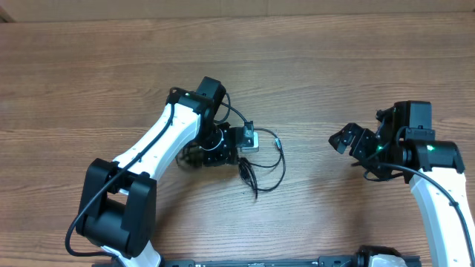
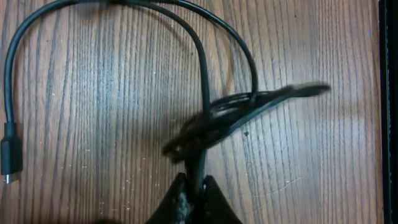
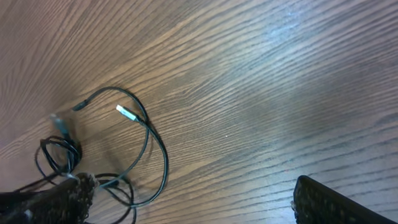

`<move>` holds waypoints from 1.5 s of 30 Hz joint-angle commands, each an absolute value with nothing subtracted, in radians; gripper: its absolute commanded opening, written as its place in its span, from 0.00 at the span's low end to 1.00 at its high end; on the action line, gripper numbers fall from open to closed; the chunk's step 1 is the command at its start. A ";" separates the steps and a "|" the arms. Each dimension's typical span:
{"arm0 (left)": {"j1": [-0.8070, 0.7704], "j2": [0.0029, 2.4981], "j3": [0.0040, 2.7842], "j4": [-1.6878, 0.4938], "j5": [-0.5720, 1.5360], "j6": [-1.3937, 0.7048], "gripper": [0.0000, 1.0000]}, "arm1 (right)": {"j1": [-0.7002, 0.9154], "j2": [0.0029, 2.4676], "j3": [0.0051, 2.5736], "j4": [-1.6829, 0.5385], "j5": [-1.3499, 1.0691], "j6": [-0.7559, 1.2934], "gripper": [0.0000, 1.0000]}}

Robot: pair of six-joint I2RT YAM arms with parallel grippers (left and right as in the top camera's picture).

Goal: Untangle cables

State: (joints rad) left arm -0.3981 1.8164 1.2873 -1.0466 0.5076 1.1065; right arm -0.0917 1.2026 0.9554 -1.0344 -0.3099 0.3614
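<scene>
The cables [image 1: 261, 165] are thin black cords lying looped on the wooden table, just right of my left arm. My left gripper [image 1: 239, 162] is at the knot. In the left wrist view its fingertips [image 2: 184, 194] are shut on one strand coming out of the tangled bundle [image 2: 230, 112]. Two loops arc away from the bundle, and a black plug [image 2: 9, 152] lies at the far left. My right gripper [image 1: 345, 141] hovers open well to the right of the cables, holding nothing. Its view shows the cable loops [image 3: 152, 143] and a silvery tip [image 3: 126, 112].
Bare wood-grain table [image 1: 312, 59] surrounds the cables. A black rail [image 1: 297, 261] runs along the table's front edge between the two arm bases. A dark strip [image 2: 388, 112] borders the right side of the left wrist view.
</scene>
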 commanded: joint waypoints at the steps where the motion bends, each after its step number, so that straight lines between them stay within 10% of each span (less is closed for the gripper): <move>1: -0.402 1.817 1.297 -1.046 0.548 1.089 0.04 | -0.097 1.195 0.962 -1.043 -0.310 0.348 1.00; 18: -0.491 1.816 1.458 -0.396 0.734 -0.157 0.04 | -0.096 1.195 0.962 -1.021 -0.767 0.074 1.00; 45: -0.611 1.815 1.458 -0.374 1.210 -0.036 0.04 | -0.097 1.195 0.962 -0.930 -0.091 0.599 1.00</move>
